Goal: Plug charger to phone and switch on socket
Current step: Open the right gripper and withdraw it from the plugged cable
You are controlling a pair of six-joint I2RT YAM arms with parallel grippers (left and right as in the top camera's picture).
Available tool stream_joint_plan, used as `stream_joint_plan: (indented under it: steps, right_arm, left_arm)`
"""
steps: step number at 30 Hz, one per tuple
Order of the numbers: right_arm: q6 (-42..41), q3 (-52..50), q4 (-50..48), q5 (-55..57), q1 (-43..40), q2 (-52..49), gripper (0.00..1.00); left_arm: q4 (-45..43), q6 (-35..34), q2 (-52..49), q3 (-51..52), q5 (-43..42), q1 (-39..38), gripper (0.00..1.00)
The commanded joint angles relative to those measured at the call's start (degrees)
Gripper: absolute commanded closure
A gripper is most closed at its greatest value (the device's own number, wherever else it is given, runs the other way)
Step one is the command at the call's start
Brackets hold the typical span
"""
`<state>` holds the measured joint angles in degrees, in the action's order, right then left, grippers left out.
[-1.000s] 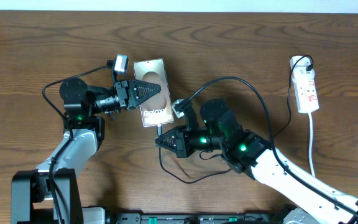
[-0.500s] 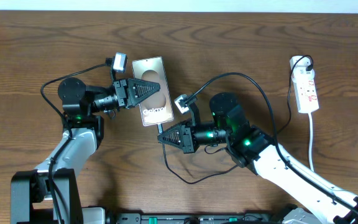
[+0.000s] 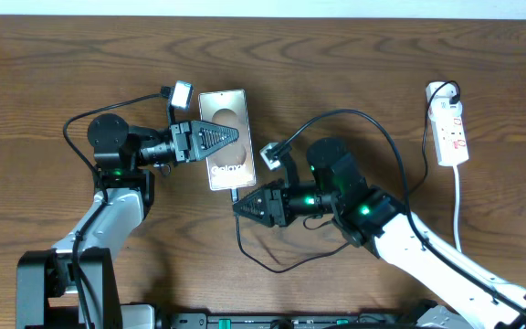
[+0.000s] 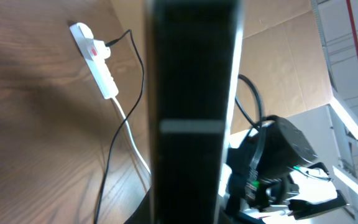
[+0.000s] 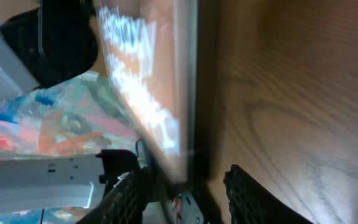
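The phone (image 3: pixel 229 166) is tilted at centre left with its "Galaxy" screen up. My left gripper (image 3: pixel 232 135) is shut on it from the left; in the left wrist view the phone's dark edge (image 4: pixel 191 93) fills the middle. My right gripper (image 3: pixel 239 206) sits at the phone's lower end, jaws apart on either side of it (image 5: pixel 185 196). The phone's screen looms close in the right wrist view (image 5: pixel 142 87). The charger cable (image 3: pixel 373 128) loops from the phone's lower edge, where its plug (image 3: pixel 235 191) sits, round to the socket (image 3: pixel 449 123) at far right, also in the left wrist view (image 4: pixel 96 57).
The strip's white cord (image 3: pixel 457 210) runs down toward the front edge at right. A loop of black cable (image 3: pixel 263 260) lies on the wood under my right arm. Cardboard (image 4: pixel 284 56) stands beyond the table.
My left gripper has shifted the phone slightly to the right. My right gripper drew back a little, then settled at the phone's lower end.
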<state>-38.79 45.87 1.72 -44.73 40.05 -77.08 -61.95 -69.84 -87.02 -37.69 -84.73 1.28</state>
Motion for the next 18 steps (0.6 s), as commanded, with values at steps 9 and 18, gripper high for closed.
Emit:
stream_joint_plan:
  steps: [9, 18]
  right_arm:
    - [-4.3, 0.9, 11.4, 46.6, 19.8, 9.7, 0.53]
    - [-7.9, 0.9, 11.1, 62.4, 24.8, 6.6, 0.49]
  left_arm:
    - [-0.7, 3.4, 0.5, -0.6, 4.5, -0.1, 0.92]
    - [0.2, 3.4, 0.5, -0.6, 4.4, -0.1, 0.93]
